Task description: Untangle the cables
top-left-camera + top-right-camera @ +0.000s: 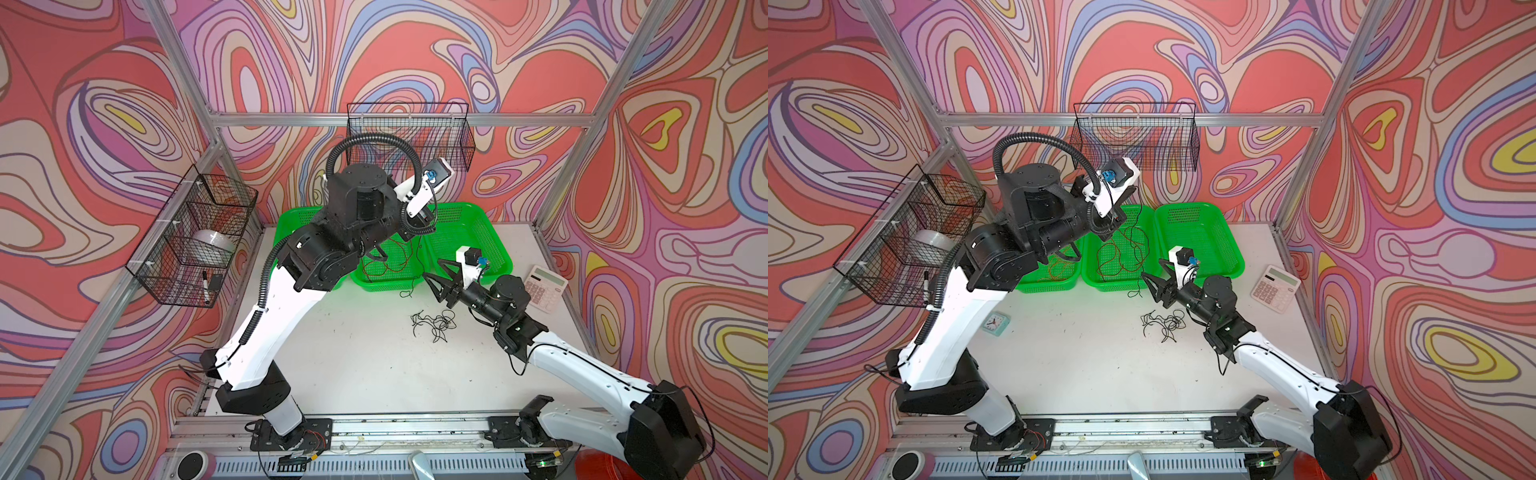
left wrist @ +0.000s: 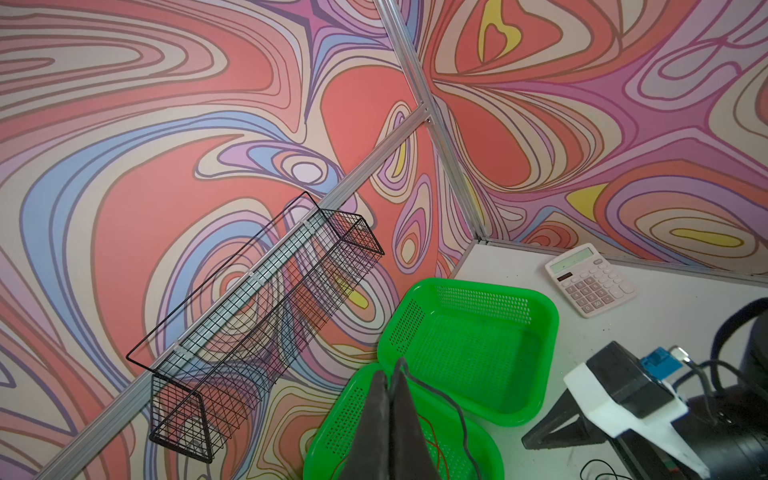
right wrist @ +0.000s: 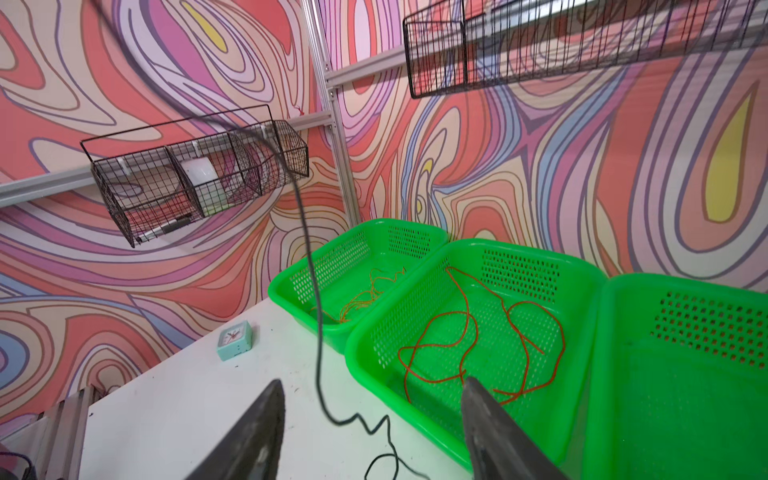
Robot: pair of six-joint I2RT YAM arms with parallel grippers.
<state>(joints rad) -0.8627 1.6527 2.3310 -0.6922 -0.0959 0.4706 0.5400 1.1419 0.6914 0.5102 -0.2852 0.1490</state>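
**Black cable being held aloft**

A thin black cable (image 3: 318,332) is being gripped in the closed jaws of the left gripper (image 2: 390,368), its tail being trailed onto the table (image 3: 187,395). The right gripper (image 3: 372,382) is being held with jaws apart, empty. A red cable (image 3: 464,291) and an orange cable (image 3: 361,297) are being shown in neighbouring baskets (image 3: 523,253) by the right wrist view; a black tangle (image 1: 434,322) on the table, by both top views.

the black cable (image 3: 318,340) blurs upward and runs off the right wrist view's edge.
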